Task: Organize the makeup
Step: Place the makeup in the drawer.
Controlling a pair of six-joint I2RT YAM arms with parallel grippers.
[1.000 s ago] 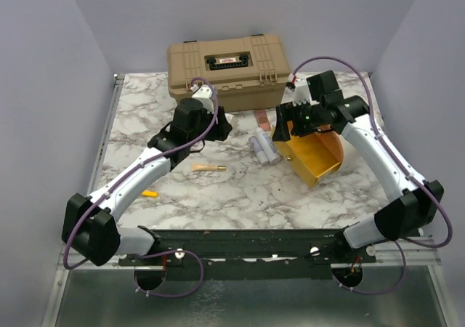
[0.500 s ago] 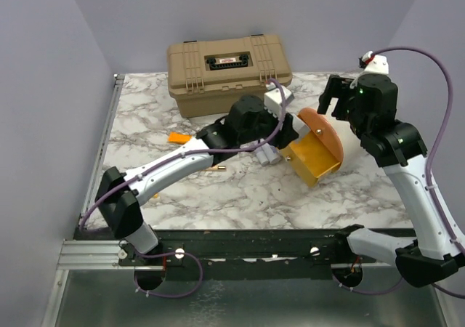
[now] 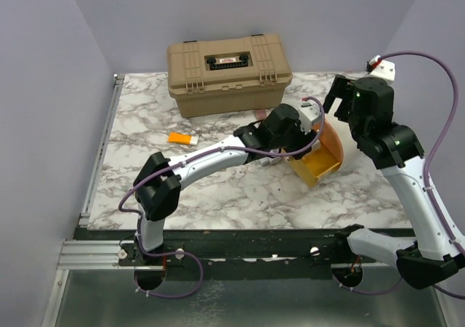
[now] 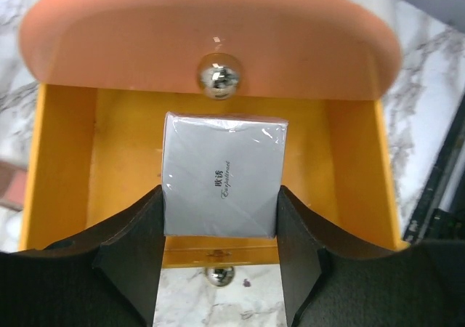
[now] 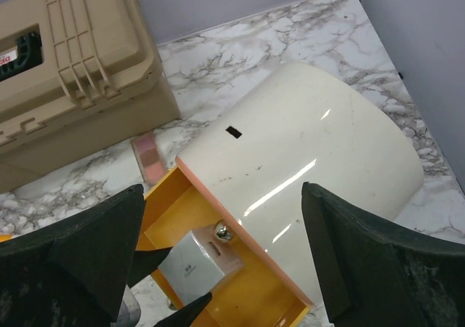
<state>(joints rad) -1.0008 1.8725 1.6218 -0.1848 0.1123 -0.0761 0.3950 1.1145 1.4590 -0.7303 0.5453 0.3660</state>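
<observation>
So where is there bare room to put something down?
Bare table near right, between the pouch and the near rail, and near left, in front of the orange tube. Crowded between tan case and pouch, where the left gripper works.

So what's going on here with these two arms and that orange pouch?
The left gripper is holding a small pale box inside the open cream-and-orange pouch, apparently packing it away. The right gripper hangs open above the pouch, holding nothing. An orange tube lies out on the marble table, and the tan case at the back is closed.
</observation>
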